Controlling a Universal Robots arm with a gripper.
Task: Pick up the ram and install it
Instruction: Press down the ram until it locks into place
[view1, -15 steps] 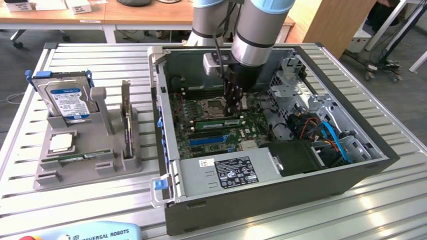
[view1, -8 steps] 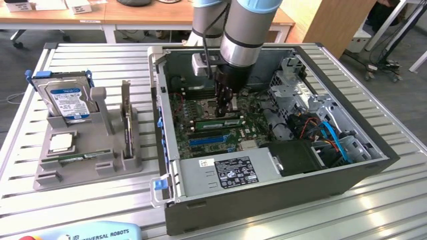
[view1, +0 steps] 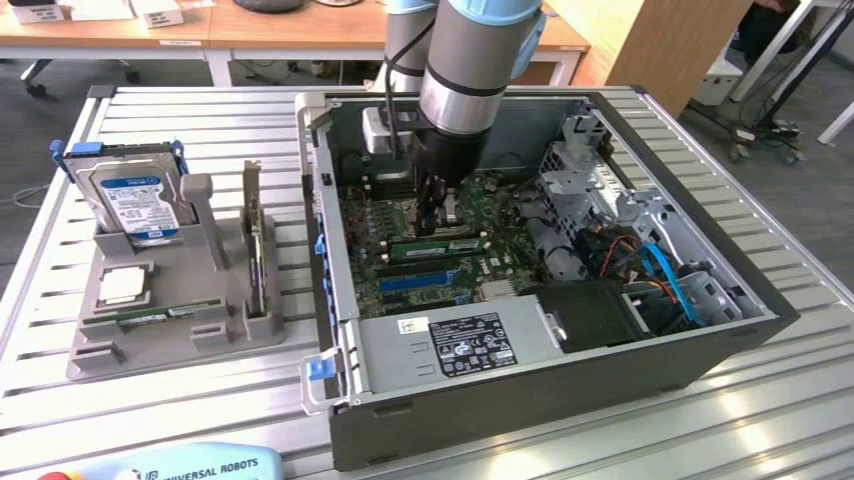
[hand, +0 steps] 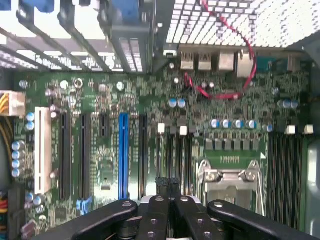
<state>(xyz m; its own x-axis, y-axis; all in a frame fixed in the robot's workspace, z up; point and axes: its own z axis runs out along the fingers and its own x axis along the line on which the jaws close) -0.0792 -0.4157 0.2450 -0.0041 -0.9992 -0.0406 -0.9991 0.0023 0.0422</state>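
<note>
A single robot arm is reaching down into an open desktop computer case (view1: 561, 330) that is lying on its side on a slatted metal surface (view1: 174, 400). The end effector (view1: 430, 215) is hanging just above the green motherboard (view1: 441, 255), near its middle. In the wrist view, the end effector (hand: 168, 186) is showing its two black fingers (hand: 161, 184) pressed together, with nothing visible between them.

A ram stick (view1: 434, 244), long, thin and green, is lying along a slot on the motherboard, just below the fingertips in the exterior view. Whether the fingertips are touching its top edge cannot be told. It appears to be sitting in the slot, so the picking up and carrying seem to be done; whether it is fully pressed home and latched cannot be told.

To the exterior view's left of the case, a grey parts holder (view1: 174, 300) is standing on the surface. It is carrying a silver hard drive (view1: 134, 200) with a blue label and a small square CPU chip (view1: 123, 286). A thin green board (view1: 167, 313) is lying low in the holder's front groove.

In the wrist view, the motherboard is showing a blue expansion slot (hand: 123, 155), dark slots beside it, and a metal CPU socket (hand: 231, 182).
</note>
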